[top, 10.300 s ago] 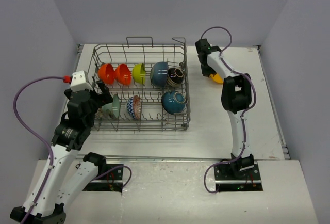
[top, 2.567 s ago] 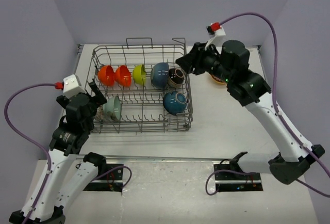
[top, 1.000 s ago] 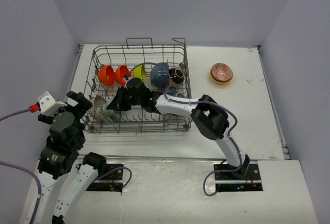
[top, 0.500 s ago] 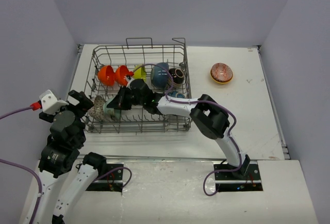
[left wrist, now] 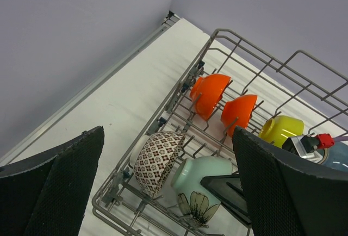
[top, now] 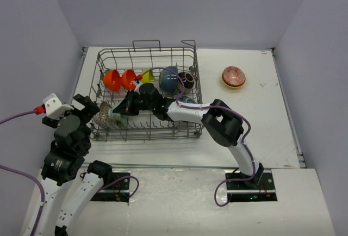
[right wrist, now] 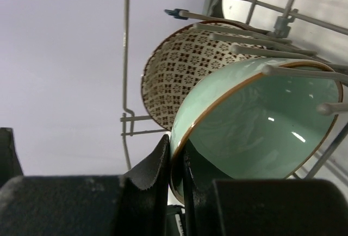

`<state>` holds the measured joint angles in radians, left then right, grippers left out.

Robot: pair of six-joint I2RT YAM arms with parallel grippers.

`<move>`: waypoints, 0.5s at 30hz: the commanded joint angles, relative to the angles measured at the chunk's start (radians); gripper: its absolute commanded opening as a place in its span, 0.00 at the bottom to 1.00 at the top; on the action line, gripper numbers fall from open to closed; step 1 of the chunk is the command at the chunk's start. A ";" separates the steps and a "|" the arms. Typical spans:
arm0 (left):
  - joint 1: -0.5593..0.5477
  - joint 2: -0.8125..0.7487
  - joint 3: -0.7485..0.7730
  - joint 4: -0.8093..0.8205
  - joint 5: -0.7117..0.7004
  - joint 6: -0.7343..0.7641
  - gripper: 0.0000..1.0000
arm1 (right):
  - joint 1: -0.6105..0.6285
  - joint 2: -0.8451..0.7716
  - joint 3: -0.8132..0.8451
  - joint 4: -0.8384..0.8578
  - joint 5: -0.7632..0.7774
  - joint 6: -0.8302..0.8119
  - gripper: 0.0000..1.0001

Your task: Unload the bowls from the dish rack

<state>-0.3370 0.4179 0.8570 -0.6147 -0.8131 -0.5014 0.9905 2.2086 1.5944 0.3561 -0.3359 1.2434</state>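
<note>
From above, the right arm [top: 190, 111] covers most of the front-row dark blue bowl [top: 183, 100]. In the right wrist view, the pale green bowl [right wrist: 261, 132] hides part of the brown-patterned bowl [right wrist: 179, 73]. The left wrist view crops a grey-blue bowl [left wrist: 338, 157] at its right edge.

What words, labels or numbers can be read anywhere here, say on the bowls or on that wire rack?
None: no readable text shows in any view.
There is only decoration: a brown lattice print on the patterned bowl and painted flowers on the pale green bowl.
The dish rack is bare wire, with no tag or brand.
</note>
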 commanded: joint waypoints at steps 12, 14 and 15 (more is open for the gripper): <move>-0.007 0.010 -0.001 0.040 -0.003 0.020 1.00 | 0.004 -0.188 0.030 0.150 -0.124 0.065 0.00; -0.007 0.010 -0.001 0.040 -0.003 0.018 1.00 | 0.002 -0.213 0.032 0.150 -0.126 0.057 0.00; -0.007 0.012 -0.001 0.038 -0.004 0.018 1.00 | 0.000 -0.222 0.033 0.147 -0.124 0.044 0.00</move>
<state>-0.3370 0.4194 0.8570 -0.6144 -0.8104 -0.5007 0.9817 2.1120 1.5944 0.3820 -0.4030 1.2728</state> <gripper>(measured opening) 0.997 0.112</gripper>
